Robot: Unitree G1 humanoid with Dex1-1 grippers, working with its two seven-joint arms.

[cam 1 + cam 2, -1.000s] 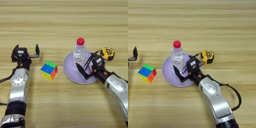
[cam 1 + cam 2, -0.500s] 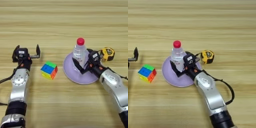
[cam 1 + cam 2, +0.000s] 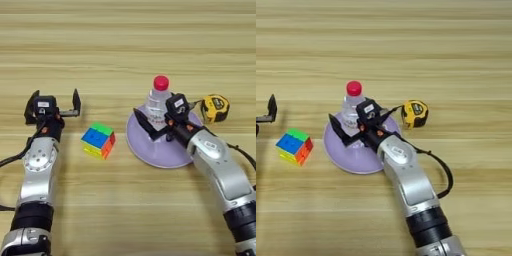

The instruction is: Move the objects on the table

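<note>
Left eye view: bottle (image 3: 158,100) stands upright on the lilac plate (image 3: 157,147), red cap up. My right gripper (image 3: 159,120) is at it, fingers spread apart, one either side of its base, not clamped. Step in hand: the grasp. Next I must close squarely, then lift without tipping. Left gripper (image 3: 54,104) idle, fingers apart, near the cube (image 3: 98,140).

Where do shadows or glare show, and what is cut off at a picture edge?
Left eye view: light is even, no glare on the table; only soft shadows lie under the cube and beside the arms; the left gripper shows whole. Right eye view: the left edge cuts that gripper, leaving one finger; the right gripper by the bottle is whole.
</note>
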